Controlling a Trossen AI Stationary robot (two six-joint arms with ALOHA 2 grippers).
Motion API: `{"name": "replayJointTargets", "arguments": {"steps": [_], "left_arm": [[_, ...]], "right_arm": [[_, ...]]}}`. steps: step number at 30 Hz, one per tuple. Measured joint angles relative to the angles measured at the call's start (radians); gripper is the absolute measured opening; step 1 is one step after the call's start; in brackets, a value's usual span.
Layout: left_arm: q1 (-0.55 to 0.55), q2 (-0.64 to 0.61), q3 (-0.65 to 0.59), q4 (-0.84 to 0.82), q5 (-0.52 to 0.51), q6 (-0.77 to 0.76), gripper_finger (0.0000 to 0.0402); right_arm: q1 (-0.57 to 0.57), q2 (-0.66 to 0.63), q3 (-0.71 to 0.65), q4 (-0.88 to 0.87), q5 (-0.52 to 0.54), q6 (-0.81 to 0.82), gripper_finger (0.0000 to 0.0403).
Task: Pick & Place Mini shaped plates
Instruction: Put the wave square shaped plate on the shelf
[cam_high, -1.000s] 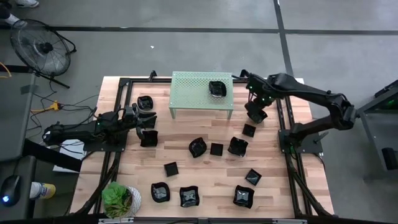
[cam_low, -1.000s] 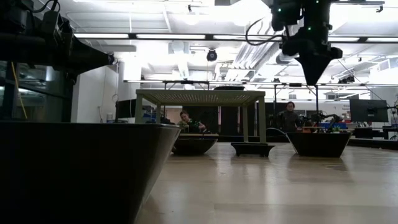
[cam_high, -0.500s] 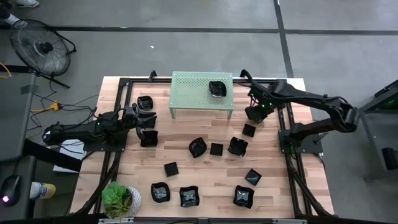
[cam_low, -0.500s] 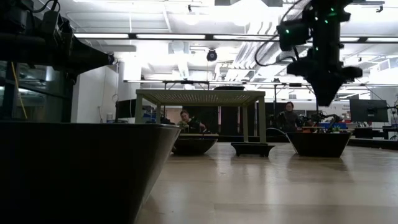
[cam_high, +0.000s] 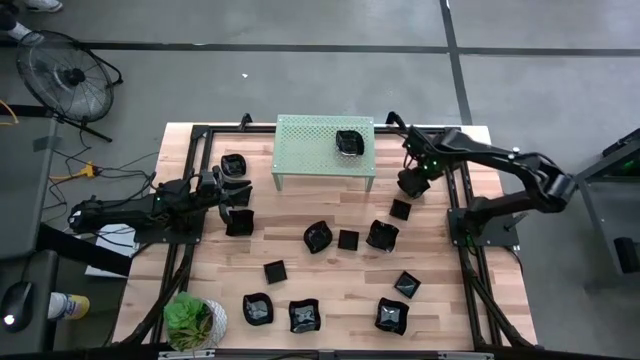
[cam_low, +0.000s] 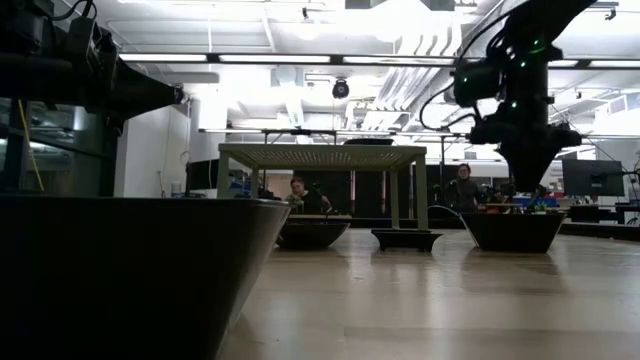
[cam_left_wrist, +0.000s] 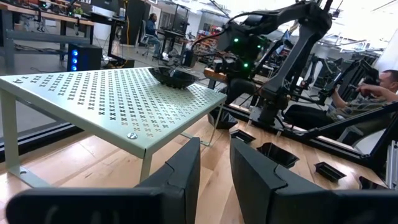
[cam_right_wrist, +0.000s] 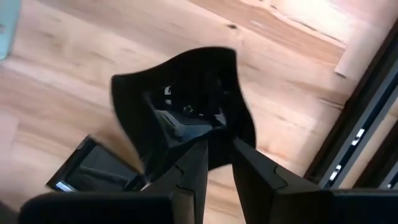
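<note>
Several small glossy black plates lie scattered on the wooden table (cam_high: 330, 275). One plate (cam_high: 349, 142) sits on the pale green perforated shelf (cam_high: 310, 140). My right gripper (cam_high: 412, 182) is slightly open and hovers just above a wavy-edged plate (cam_right_wrist: 186, 106), which its own body mostly hides in the high view. A square plate (cam_high: 400, 210) lies beside that one. In the low view the right gripper (cam_low: 525, 180) hangs point-down over a plate (cam_low: 510, 230). My left gripper (cam_high: 236, 196) is slightly open and waits at the table's left side between two plates.
The shelf stands at the table's far middle on thin legs (cam_low: 421, 200). A black metal frame (cam_high: 462, 220) runs along the table's sides, close to the right gripper. A green plant (cam_high: 188, 318) sits at the near left corner. People show in the room beyond.
My right gripper has come down from about shelf-top height toward the wavy-edged plate near the table's right edge, shifting slightly away from the shelf. Its fingers stayed slightly open. The plates and my left arm have kept still.
</note>
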Motion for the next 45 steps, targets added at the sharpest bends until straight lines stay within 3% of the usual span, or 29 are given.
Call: {"name": "replayJointTargets", "arguments": {"steps": [5, 19, 45], "left_arm": [[0.0, 0.0, 0.0, 0.0, 0.0, 0.0, 0.0085], [0.0, 0.0, 0.0, 0.0, 0.0, 0.0, 0.0085], [0.0, 0.0, 0.0, 0.0, 0.0, 0.0, 0.0085]], "right_arm": [[-0.052, 0.08, 0.0, 0.036, -0.003, -0.029, 0.0075], [-0.129, 0.223, 0.068, 0.04, -0.022, -0.119, 0.0145], [-0.169, 0.268, 0.037, 0.051, -0.052, -0.145, 0.0138]]}}
